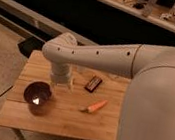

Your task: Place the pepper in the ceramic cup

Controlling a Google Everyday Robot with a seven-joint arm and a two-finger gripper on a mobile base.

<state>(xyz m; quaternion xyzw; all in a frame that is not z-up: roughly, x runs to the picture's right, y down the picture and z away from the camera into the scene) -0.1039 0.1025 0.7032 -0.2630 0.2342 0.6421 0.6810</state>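
seemingly gripper hovers beside bowl

Smooth white rounded arm with small dark dots; seemingly pale tool over table.

We see a light tan desk with faint plank lines. The bowl is dark purple, with a bright glint inside. The pepper is orange. The bar is black. The arm is off-white with a row of small dark dots. The equally pale gripper hangs over the desk between bowl and bar, jaws apart.
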